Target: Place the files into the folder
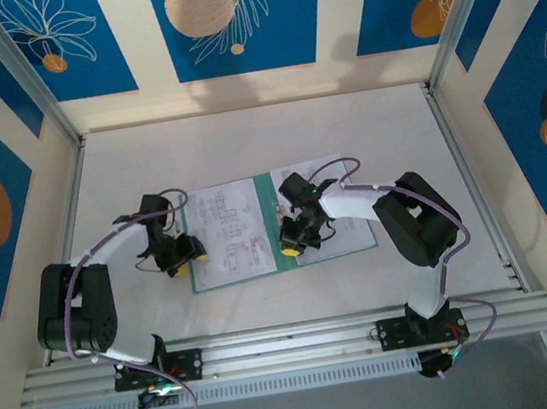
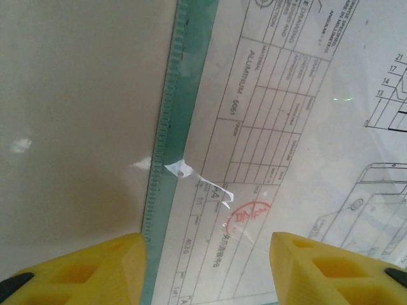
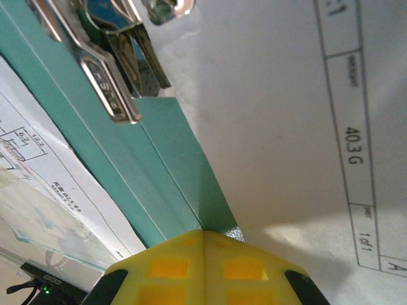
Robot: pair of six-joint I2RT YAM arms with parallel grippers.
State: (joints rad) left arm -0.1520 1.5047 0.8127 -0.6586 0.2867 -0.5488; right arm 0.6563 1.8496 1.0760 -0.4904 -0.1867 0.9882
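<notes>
Folder [image 3: 159, 165] lies open at center of table [image 1: 245, 138], thin floppy slippery sheets [image 1: 228, 229] flat on it, best pinched at a free corner; left gripper [image 2: 206, 257] half-open over its 9 o'clock edge, right gripper [image 3: 203, 254] closed at the spine.

Files [image 1: 226, 229] on the folder [image 2: 191, 63] mid-table [image 1: 245, 138], left pincer [image 1: 187, 261] at its left edge, right pincer [image 1: 290, 248] over its middle
</notes>
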